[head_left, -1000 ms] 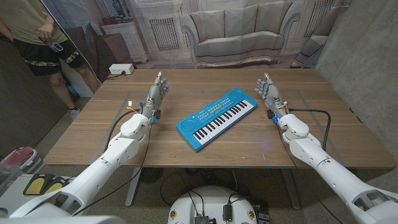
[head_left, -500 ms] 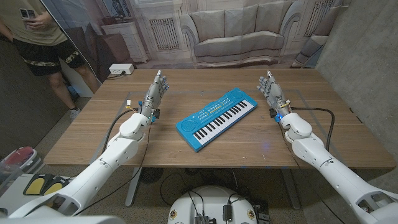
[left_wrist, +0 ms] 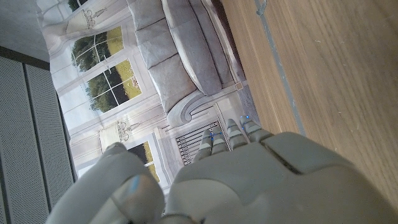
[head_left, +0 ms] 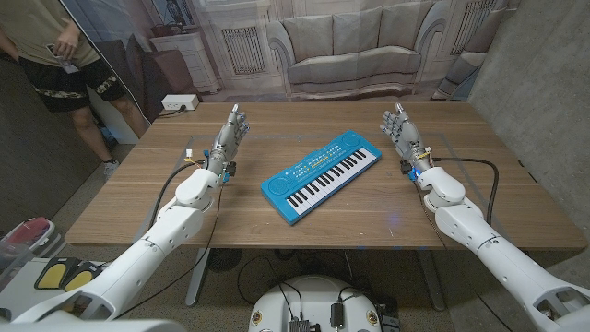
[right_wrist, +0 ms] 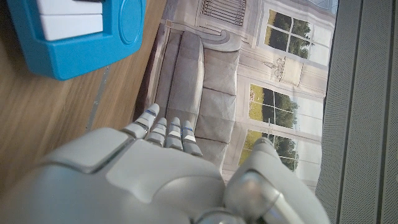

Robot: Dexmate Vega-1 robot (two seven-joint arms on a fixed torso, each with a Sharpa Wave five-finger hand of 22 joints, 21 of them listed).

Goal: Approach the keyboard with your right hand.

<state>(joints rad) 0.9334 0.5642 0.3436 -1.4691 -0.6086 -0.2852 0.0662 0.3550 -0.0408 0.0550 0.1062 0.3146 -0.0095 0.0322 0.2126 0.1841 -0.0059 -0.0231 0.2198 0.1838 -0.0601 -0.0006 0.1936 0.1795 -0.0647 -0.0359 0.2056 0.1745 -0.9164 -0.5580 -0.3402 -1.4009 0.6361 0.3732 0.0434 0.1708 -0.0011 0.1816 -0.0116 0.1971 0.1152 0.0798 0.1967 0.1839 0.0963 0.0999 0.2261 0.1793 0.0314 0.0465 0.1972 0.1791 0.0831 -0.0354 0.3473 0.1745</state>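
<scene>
One second back the right hand (head_left: 403, 136) stood a touch farther from the table's right edge and lower in the head view; since then it has crept slightly up and toward the table's far side, while its forearm has swung a little outward. The keyboard (head_left: 322, 174) has not moved, and the left hand (head_left: 230, 136) has kept its place. The person (head_left: 57, 55) at the far left has shifted an arm between frames.

The right hand is held upright above the wooden table (head_left: 138, 203), fingers straight and pointing away from the robot, slightly spread, holding nothing. It is well apart from the keyboard, off that instrument's right end. The right wrist view shows the palm side of the same hand (right_wrist: 143, 174) with a blue corner of the keyboard (right_wrist: 74, 37) beyond it on the wood. The left hand mirrors the pose on the other side, fingers extended and empty, also clear of the keyboard; the left wrist view shows its palm side over bare table.

The count: one blue keyboard, lying diagonally at the table's middle; two robot hands, one on each side of it; one person standing beyond the table's left corner.
</scene>
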